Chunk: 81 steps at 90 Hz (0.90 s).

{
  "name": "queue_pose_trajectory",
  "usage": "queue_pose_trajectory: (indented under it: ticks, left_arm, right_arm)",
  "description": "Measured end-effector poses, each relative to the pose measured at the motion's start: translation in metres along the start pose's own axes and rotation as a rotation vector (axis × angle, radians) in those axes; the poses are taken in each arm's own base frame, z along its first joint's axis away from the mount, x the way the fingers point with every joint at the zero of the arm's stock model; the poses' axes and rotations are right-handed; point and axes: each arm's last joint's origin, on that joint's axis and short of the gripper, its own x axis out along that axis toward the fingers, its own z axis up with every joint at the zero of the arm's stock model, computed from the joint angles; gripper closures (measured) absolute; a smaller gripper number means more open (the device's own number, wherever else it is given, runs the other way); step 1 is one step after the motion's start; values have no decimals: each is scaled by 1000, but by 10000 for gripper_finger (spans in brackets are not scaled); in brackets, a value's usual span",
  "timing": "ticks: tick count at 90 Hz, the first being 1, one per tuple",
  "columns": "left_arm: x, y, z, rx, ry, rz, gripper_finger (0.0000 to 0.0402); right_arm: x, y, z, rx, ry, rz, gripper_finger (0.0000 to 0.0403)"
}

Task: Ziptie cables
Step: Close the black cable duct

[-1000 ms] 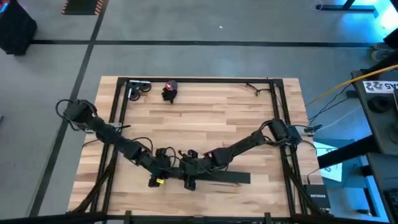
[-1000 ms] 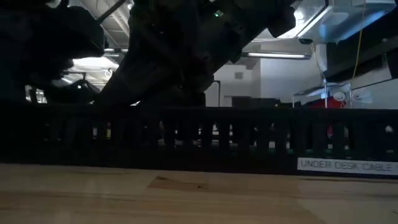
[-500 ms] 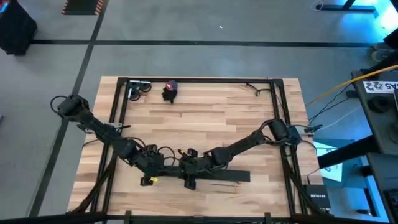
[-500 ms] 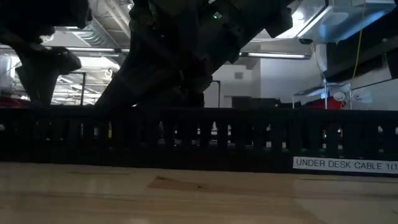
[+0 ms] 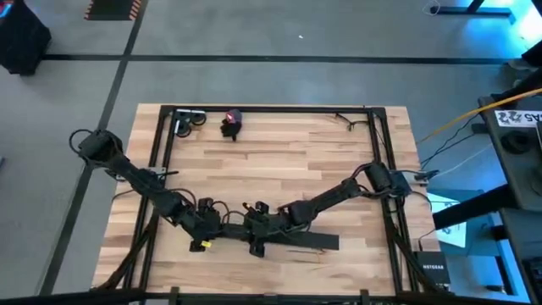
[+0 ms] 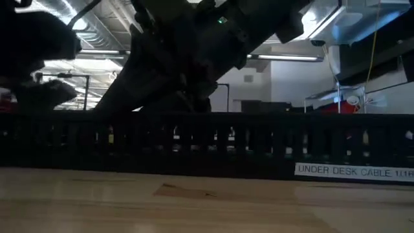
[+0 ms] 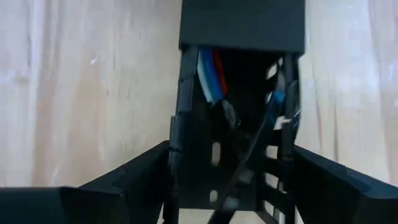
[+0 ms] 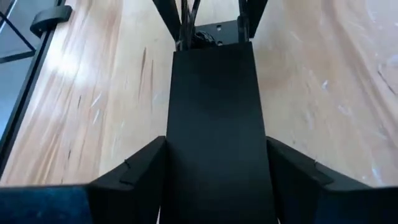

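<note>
Left wrist view showed the cables (image 7: 211, 78): thin wires, white, blue and red side by side, with a dark one crossing below, lying inside an open black slotted tray (image 7: 186, 124) on the wooden table (image 7: 81, 93). The left gripper (image 7: 227, 180) straddled that tray, a finger (image 7: 134, 174) on each side of it; whether they pressed it I could not tell. In the right wrist view the right gripper (image 8: 217, 180) was clenched on the tray's flat black lid, one finger (image 8: 134, 168) against each edge. From the high view, two arms met near the table's front edge, left gripper (image 5: 206, 222) and right gripper (image 5: 258, 227) close together over the long black tray (image 5: 313, 241). One white label (image 6: 352, 172) in the low view read "UNDER DESK CABLE".
</note>
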Motion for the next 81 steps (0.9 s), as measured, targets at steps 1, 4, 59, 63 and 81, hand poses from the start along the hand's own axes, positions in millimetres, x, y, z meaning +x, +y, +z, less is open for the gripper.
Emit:
queue_pose_trajectory:
  ticks: [1, 4, 59, 63, 81]
  left_arm:
    - [1, 0, -1, 0, -7, -2, 128]
    - [2, 0, -3, 4, -25, -11, 136]
    - [12, 1, -2, -34, -182, -92, 186]
    - [12, 0, -2, -33, -180, -96, 182]
    - [10, 3, 1, -28, -133, -135, 138]
  right_arm:
    - [0, 0, 0, 0, -1, -1, 180]
    - [0, 0, 0, 0, -6, 0, 180]
    - [30, 0, 21, 37, -73, 50, 180]
    - [30, 0, 21, 33, -61, 45, 180]
    - [30, -1, 19, 11, -17, 54, 180]
